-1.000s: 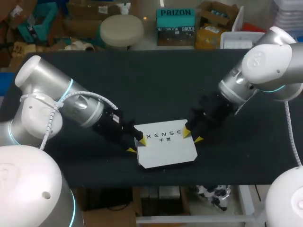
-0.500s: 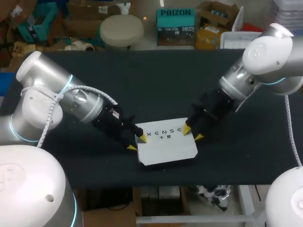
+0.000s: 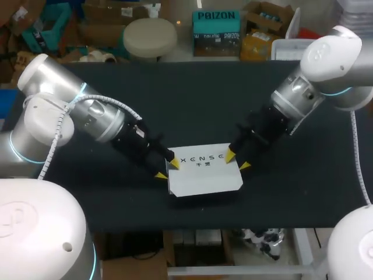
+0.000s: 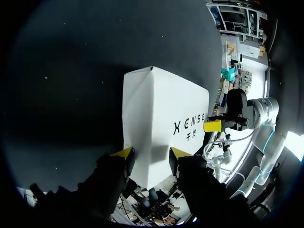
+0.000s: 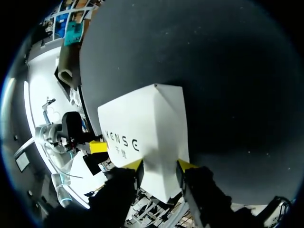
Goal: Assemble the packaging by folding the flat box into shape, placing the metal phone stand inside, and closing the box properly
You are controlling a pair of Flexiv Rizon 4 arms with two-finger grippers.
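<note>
White box (image 3: pixel 204 175) is held above the black table (image 3: pixel 192 105), near the front edge, roughly central. It looks folded into shape, printed face up and top panel flat; the end nearest the table's front shows a small folded point. Contents not visible. Left gripper (image 3: pixel 166 170) is at the box's left end, one yellow tip on the top face by the back-left corner, the other just outside the left edge. In the left wrist view the box (image 4: pixel 161 118) fills the gap between the two tips of that gripper (image 4: pixel 152 154) and appears to touch both, so it reads as grasping the box end. Right gripper (image 3: pixel 238 160) is at the box's right end, tips straddling the back-right corner. In the right wrist view the box (image 5: pixel 147 128) is likewise wedged between that gripper's (image 5: pixel 160 165) tips, in contact on both sides: grasping. Both arms come in low from their own sides, fingers angled down toward the box.
</note>
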